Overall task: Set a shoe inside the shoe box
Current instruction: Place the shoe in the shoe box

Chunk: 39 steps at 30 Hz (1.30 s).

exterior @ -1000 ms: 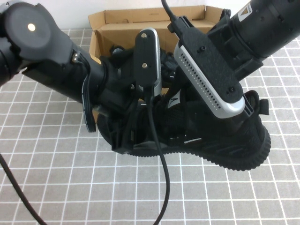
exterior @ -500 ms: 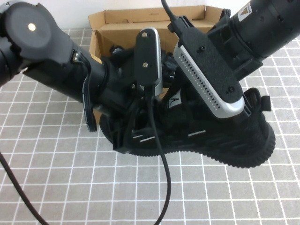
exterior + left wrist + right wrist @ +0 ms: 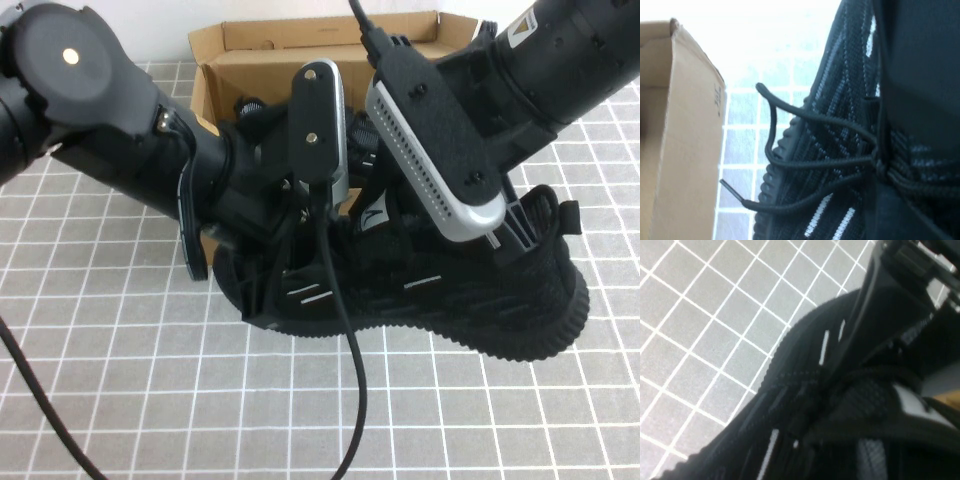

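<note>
Two black robot arms converge over a black knit shoe held above a table covered in a grey mat with a white grid. The left arm reaches in from the left edge of the high view and angles toward the shoe's heel end, its wrist camera and a trailing black cable hanging over the shoe; the left end effector is down at that heel end, buried behind its own wrist, and its fingers are closing on the shoe. The right arm comes down from the upper right, its silver-and-black perforated wrist unit crossing above the shoe's middle; the right end effector sits at the shoe's collar, near the laces, with its fingers pressed together, though what they pinch, if anything, is hidden.

The shoe is held in the air directly in front of the shoe box, toe pointing to the right, ribbed sole edge toward the camera, short white stripes showing on its side. A white label with a dark mark shows at the tongue; it cannot be read.

The shoe box, brown corrugated cardboard, stands open behind the arms, lid flap raised at the back. Its interior is mostly hidden. In the left wrist view a small dark print runs along one box corner, too small to read, beside loose black laces.
</note>
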Each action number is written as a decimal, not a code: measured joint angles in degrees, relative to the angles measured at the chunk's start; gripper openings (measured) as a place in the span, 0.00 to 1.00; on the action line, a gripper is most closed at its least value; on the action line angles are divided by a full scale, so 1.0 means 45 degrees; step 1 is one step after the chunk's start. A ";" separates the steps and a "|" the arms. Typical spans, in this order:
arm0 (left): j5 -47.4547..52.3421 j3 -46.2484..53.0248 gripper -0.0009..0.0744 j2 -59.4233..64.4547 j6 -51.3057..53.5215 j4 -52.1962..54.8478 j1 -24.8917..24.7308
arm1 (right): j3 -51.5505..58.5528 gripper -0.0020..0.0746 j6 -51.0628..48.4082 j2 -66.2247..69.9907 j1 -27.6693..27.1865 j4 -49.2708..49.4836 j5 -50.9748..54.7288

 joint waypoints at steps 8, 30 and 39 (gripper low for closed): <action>0.0104 0.0051 0.12 0.0156 -0.0626 0.0621 0.0000 | 0.0000 0.44 0.2652 0.0000 0.0000 -0.1045 -0.0239; 0.0136 -0.0888 0.10 0.0165 -0.2016 0.2487 0.0000 | -0.1069 0.20 1.0404 -0.1851 0.0000 -0.6692 0.0062; 0.0891 -0.3335 0.10 0.1005 -0.2123 0.3461 0.0290 | -0.0784 0.01 1.3425 -0.2924 -0.1565 -0.6174 0.0083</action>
